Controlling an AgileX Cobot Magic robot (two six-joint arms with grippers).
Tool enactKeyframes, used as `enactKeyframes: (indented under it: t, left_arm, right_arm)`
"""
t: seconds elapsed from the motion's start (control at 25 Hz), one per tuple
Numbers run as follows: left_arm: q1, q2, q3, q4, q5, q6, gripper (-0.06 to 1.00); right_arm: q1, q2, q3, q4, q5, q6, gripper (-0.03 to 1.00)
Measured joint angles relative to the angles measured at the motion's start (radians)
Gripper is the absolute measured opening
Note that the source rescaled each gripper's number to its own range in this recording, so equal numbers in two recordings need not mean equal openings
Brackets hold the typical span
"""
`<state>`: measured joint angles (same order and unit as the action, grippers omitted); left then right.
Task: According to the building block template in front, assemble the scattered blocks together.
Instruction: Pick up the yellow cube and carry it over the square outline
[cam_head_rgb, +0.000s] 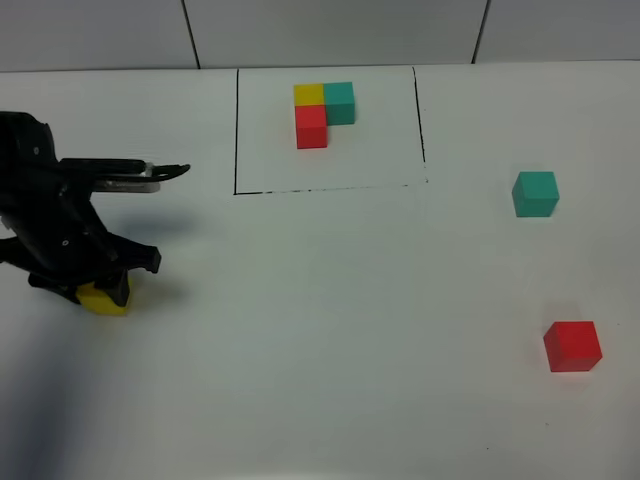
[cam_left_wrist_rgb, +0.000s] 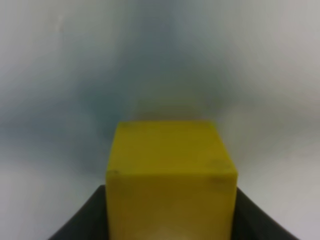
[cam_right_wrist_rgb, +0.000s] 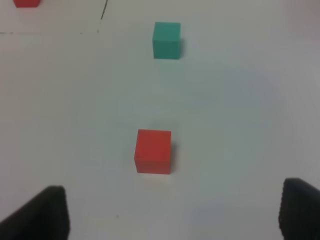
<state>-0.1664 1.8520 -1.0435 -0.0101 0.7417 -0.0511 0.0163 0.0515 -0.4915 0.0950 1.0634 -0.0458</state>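
The left gripper (cam_head_rgb: 102, 282) was seen low at the left near part of the table (cam_head_rgb: 330, 330), its jaws pressed onto the sides of the yellow cube (cam_head_rgb: 103, 298), which was resting on or just above the surface; which could not be told. The teal cube (cam_head_rgb: 535, 193) and the red cube (cam_head_rgb: 572, 346) lay well apart at the right, the red one nearer. The right gripper (cam_right_wrist_rgb: 170, 215) was held above them with its jaws spread and nothing between them. The template (cam_head_rgb: 322, 112) sat far off inside the black rectangle (cam_head_rgb: 236, 130), with teal to the right of yellow and red on yellow's near side. The step in hand was judged to be the pickup of the first block, with no joining done yet. The next move was judged to call for a lift and a carry toward the open middle, the cube being set down square so that the others could be butted against it.
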Motion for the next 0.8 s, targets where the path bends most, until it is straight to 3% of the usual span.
enactKeyframes:
  t: [0.16, 0.48, 0.6, 0.8]
  left_arm:
    - [-0.071, 0.001, -0.079, 0.010, 0.021, 0.149, 0.00]
    - [-0.263, 0.061, -0.289, 0.049, 0.130, 0.565, 0.00]
    - [-0.310, 0.116, -0.385, 0.049, 0.178, 0.650, 0.00]
    - [-0.355, 0.248, -0.583, 0.055, 0.293, 0.689, 0.00]
  right_arm:
    - [0.000, 0.000, 0.000, 0.000, 0.000, 0.000, 0.72]
    - [0.000, 0.000, 0.000, 0.001, 0.000, 0.000, 0.72]
    - [0.000, 0.000, 0.000, 0.002, 0.000, 0.000, 0.72]
    - [0.000, 0.000, 0.000, 0.003, 0.000, 0.000, 0.72]
